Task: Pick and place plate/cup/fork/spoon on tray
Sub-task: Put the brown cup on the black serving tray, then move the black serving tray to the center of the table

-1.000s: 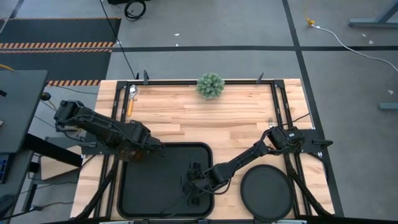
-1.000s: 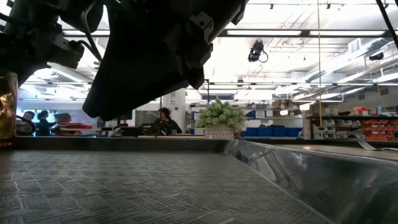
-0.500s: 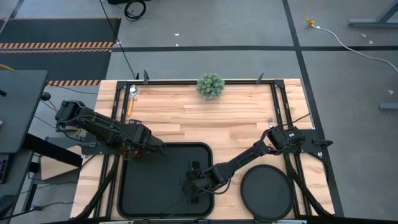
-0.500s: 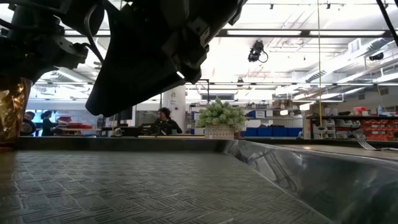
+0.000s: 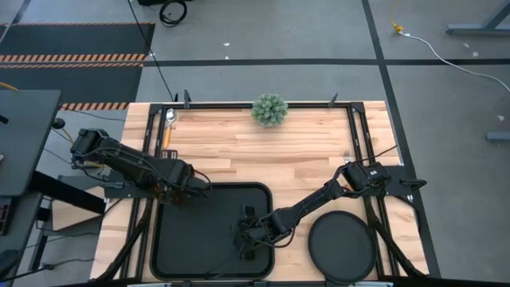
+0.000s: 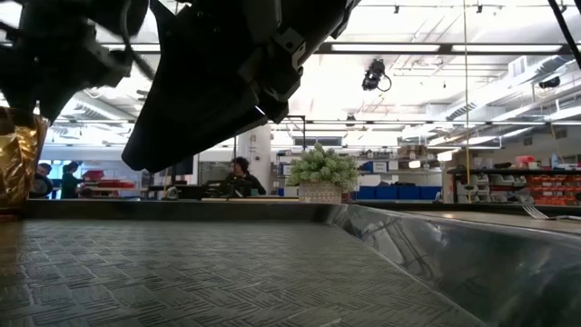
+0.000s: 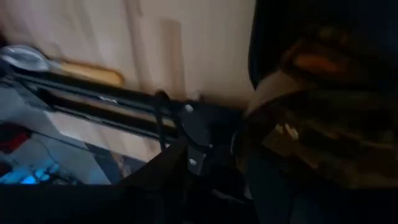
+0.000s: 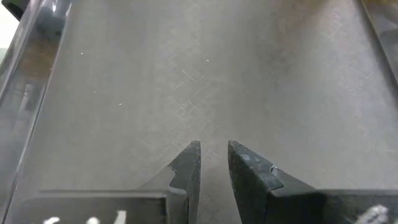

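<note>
Having let go of the cup [image 6: 16, 159], the left gripper [image 5: 177, 191] hangs at the tray's [image 5: 171, 247] far left corner; if bumped, the cup could catch the rim and topple onto the wood. The right gripper [image 8: 213, 163] hovers over the tray's right side, fingers nearly together, pinching nothing. The tray floor shows bare but for the cup. The plate [image 5: 341, 245] lies just right of the tray, the spoon [image 5: 167, 126] well beyond its far edge.
</note>
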Controlling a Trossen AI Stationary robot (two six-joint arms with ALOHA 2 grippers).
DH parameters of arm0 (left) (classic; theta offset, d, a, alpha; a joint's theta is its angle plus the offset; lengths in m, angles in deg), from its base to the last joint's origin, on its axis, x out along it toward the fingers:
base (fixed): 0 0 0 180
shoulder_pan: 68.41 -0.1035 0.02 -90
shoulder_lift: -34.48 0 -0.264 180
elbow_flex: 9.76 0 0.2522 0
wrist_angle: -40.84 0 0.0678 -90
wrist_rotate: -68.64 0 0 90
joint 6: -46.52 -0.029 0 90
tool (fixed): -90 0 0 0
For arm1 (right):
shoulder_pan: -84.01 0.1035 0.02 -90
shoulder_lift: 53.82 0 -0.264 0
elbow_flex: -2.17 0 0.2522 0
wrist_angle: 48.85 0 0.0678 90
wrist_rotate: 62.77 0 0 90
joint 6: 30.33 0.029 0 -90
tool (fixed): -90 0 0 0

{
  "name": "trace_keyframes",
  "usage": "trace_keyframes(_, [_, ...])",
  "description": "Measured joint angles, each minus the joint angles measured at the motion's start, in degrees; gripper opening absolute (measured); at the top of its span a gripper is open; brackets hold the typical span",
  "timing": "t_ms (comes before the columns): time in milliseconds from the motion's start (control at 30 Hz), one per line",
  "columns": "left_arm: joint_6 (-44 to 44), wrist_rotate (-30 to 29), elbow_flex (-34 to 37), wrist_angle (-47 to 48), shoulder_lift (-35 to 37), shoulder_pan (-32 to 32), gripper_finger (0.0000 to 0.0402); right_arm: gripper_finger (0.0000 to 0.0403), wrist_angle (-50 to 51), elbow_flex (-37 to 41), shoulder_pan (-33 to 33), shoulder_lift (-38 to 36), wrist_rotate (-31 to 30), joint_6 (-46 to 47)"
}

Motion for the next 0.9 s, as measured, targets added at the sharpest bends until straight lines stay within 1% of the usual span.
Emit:
trace_keyframes(67, [0.50,-0.05,-1.83,-0.42,1.30,1.55,0.0149,0.0087,-0.24,-0.06,-0.01,0.00,-0.33,0.02])
trace_keyframes(233, [3.50,-0.84,-8.95,-0.16,5.59,5.94,0.0142,0.0087,-2.07,-0.39,-0.01,0.00,-0.39,-0.96])
trace_keyframes(433, [9.93,-5.74,-15.59,-0.12,13.63,10.56,0.0141,0.0087,-1.45,-0.39,0.01,0.00,2.86,-1.18])
trace_keyframes(600, [17.94,-6.34,-16.46,-0.20,19.80,12.50,0.0141,0.0087,-1.52,-0.39,-0.16,0.00,3.16,-2.68])
trace_keyframes(700, [21.35,-6.33,-16.45,-0.18,22.38,13.56,0.0141,0.0087,-2.60,0.03,-0.56,0.00,4.46,-5.24])
trace_keyframes(900, [22.45,-6.31,-16.40,-0.20,24.43,15.42,0.0141,0.0087,-7.45,2.81,-2.16,0.02,4.32,-7.21])
